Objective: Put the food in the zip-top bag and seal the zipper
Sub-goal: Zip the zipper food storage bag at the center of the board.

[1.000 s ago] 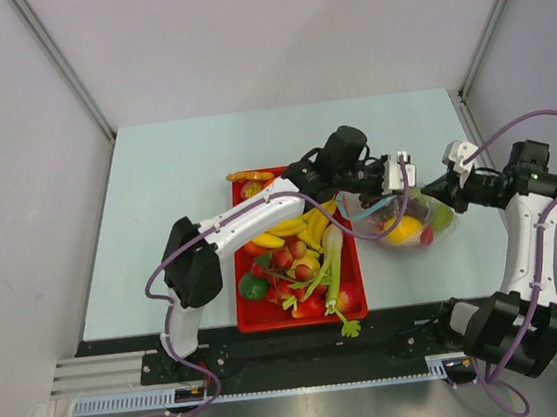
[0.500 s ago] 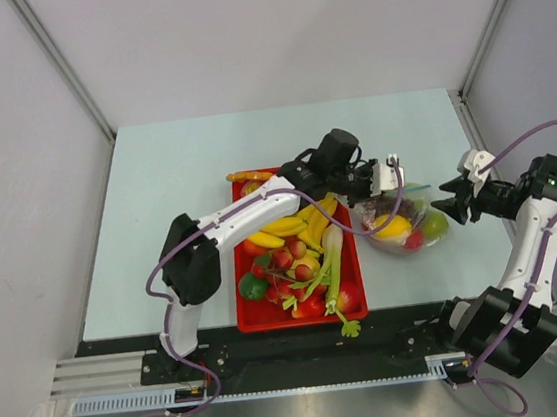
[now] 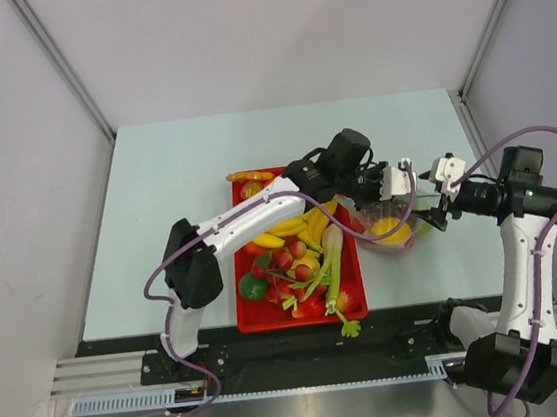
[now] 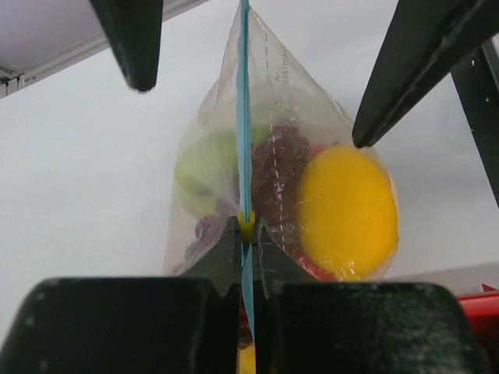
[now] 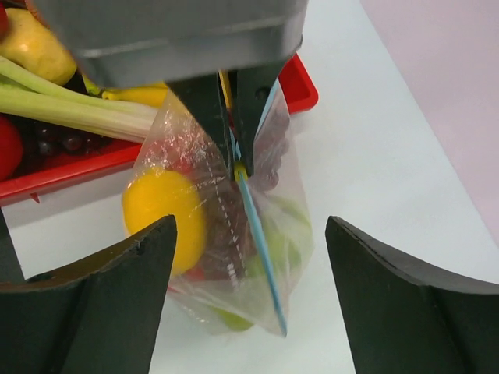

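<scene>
The zip-top bag (image 3: 393, 226) hangs just right of the red tray, with a yellow lemon (image 4: 347, 210), a green pear (image 4: 199, 167) and purple grapes (image 4: 284, 171) inside. Its blue zipper (image 4: 244, 117) shows as one thin line. My left gripper (image 4: 248, 226) is shut on the zipper at its yellow slider end. My right gripper (image 5: 249, 234) is open, its fingers wide apart on either side of the zipper's free end (image 5: 269, 288) and touching nothing. From above, the right gripper (image 3: 436, 193) faces the bag from the right.
The red tray (image 3: 238, 273) holds more food: bananas (image 3: 306, 227), a celery stalk (image 3: 332, 258), red fruits and a green one. The left arm reaches over the tray. Bare pale table lies behind and to the right of the bag.
My right gripper has opened and let go of the bag's right end, swung away to the right, then come back toward it. The left gripper stays shut on the zipper.
</scene>
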Tool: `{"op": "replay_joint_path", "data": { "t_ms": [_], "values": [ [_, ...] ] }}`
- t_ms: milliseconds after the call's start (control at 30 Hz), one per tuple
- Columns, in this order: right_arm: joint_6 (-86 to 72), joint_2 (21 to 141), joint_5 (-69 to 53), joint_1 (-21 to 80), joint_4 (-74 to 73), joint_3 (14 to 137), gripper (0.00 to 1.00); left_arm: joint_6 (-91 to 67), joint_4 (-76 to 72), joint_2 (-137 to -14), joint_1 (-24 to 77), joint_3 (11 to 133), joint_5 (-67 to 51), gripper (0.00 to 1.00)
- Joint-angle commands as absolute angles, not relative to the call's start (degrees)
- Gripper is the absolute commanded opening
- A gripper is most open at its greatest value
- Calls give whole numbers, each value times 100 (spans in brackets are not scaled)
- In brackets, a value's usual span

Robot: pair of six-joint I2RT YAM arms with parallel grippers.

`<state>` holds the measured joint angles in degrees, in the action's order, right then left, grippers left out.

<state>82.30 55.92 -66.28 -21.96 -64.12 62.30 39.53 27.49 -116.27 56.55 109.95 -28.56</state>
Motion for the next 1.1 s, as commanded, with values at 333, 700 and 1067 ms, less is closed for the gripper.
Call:
{"op": "replay_joint_path", "data": {
  "t_ms": [333, 700, 1067],
  "values": [
    [9124, 6249, -5881, -1398, -6444, 6319, 66, 4518, 2241, -10987, 5827, 10539, -3155, 0],
    [9105, 6355, -5169, -1055, -6399, 6311, 0, 4298, 2285, -11004, 5792, 10538, -3059, 0],
    [9369, 6240, -5256, -1547, -6697, 6311, 0, 4122, 2127, -10898, 5572, 10318, -3059, 0]
  ]
}}
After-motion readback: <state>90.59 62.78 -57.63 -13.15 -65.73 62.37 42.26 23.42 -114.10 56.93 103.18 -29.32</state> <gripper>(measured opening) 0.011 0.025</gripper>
